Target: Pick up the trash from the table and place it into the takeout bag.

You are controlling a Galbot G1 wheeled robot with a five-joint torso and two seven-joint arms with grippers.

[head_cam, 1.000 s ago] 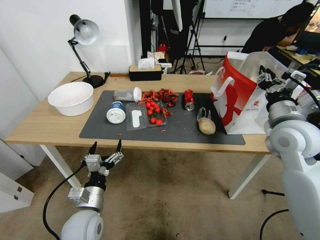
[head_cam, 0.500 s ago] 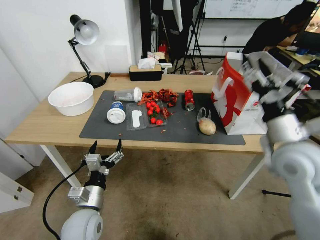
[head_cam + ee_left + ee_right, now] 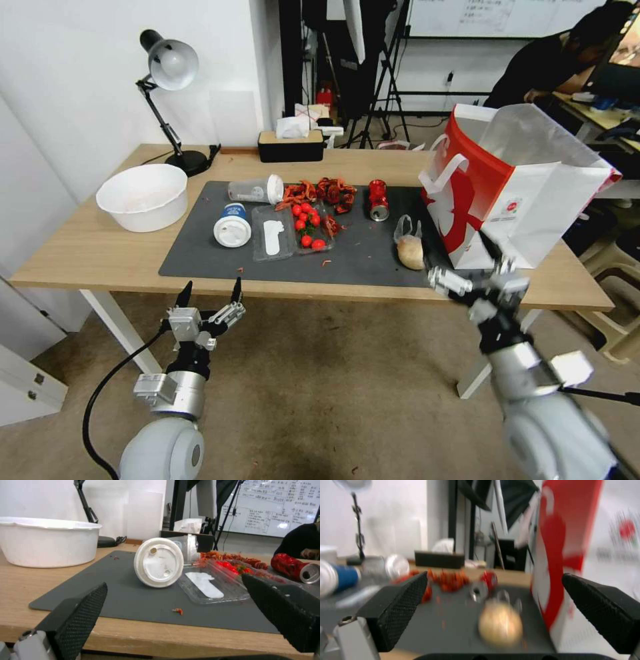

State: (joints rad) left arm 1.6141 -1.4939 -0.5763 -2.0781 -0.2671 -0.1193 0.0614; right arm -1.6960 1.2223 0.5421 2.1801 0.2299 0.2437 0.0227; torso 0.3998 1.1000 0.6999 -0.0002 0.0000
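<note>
Right pincer point(image 3: 465, 267) dropped beside takeout bag point(image 3: 507, 193); two cups point(image 3: 232, 225).

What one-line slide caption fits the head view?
Both grippers, left and right, hang open at the table's near edge, trash uncollected beside the takeout bag.

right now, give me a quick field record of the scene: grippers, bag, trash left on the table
left gripper: open, parked below the table's front edge
right gripper: open, at the front edge, facing the clear bag with tan lump
takeout bag: upright at the table's right end
trash on grey mat: red can, red shells, clear tray, two white-lidded cups
white round bowl: left of mat
</note>
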